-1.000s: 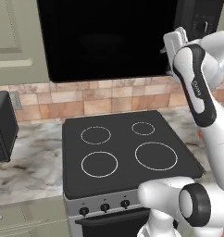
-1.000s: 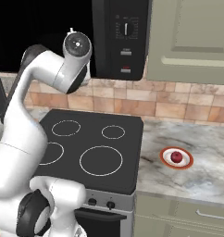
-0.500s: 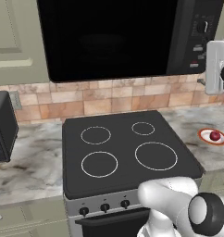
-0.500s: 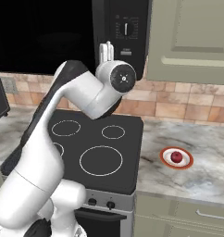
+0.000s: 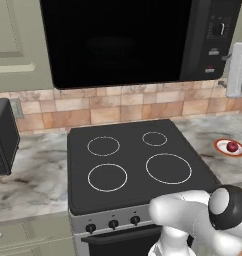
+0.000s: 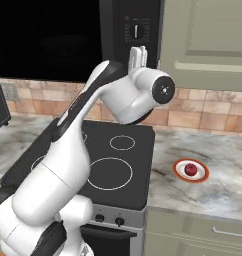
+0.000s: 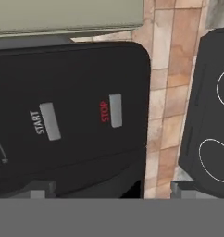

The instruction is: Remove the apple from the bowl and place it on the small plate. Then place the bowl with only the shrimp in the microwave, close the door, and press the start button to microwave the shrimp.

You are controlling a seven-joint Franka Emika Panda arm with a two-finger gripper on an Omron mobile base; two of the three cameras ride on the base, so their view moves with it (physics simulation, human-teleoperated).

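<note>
Small dark red round apple [image 6: 191, 169] on orange-rimmed small plate [image 6: 179, 173], right table | gripper [image 6: 138, 56] at black microwave [image 5: 143, 40] panel, opening cannot be told | grey START button [image 7: 50, 121]: rigid, light fingertip press at centre.

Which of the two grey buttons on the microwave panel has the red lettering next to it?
The STOP button, the one nearer the panel's edge by the tiled wall. Its label is red, while the START button beside it is labelled in white.
</note>
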